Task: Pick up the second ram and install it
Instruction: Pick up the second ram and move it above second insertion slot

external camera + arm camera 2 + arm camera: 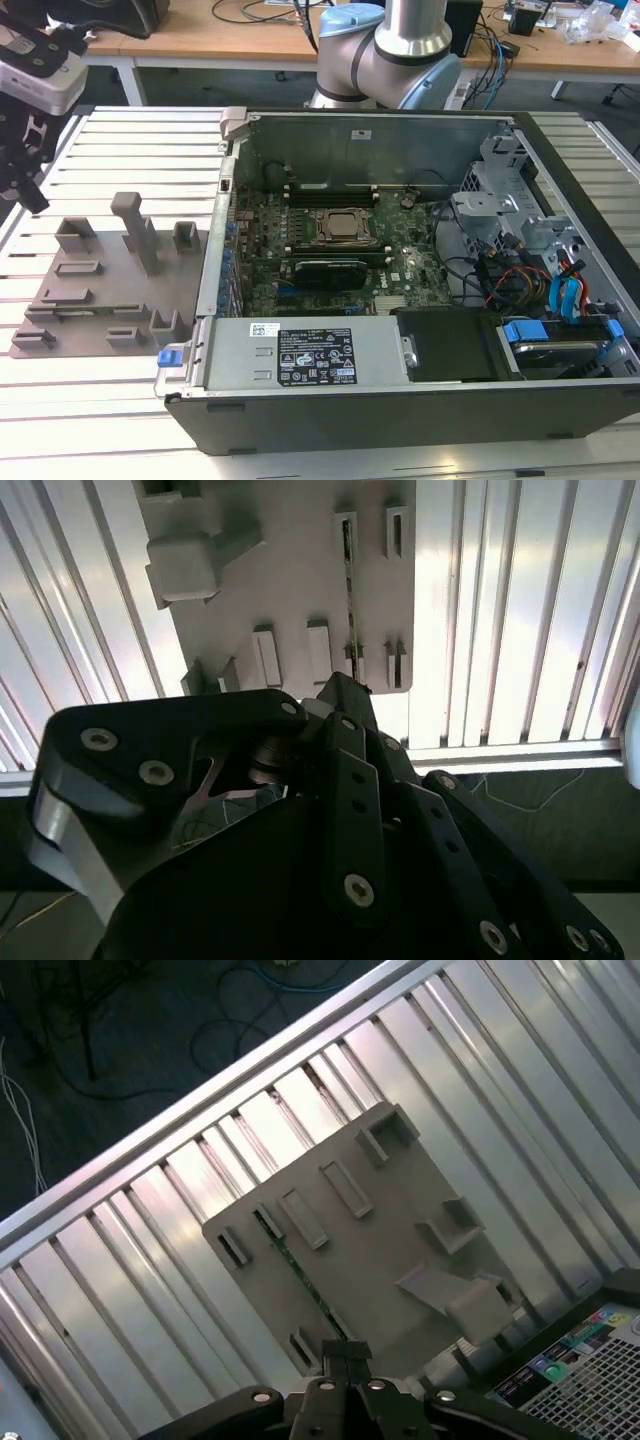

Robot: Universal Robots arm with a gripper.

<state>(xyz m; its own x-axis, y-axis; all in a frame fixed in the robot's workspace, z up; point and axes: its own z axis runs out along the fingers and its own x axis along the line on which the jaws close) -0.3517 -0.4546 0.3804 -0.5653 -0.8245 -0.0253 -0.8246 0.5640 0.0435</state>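
My gripper [346, 1352] hangs over one edge of the gray fixture plate [380, 1250], fingers together and holding nothing. The second ram [300, 1272] sits in a long slot of that plate. In the exterior view, the plate lies at 9 o'clock from the open computer case [214, 262], with bare slatted table [100, 420] around it.

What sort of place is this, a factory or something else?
Most likely a robotics lab or test workshop, not a factory line. An opened desktop computer sits on a slatted metal table, a robot arm stands just behind it, and office desks strewn with cables run along the back.
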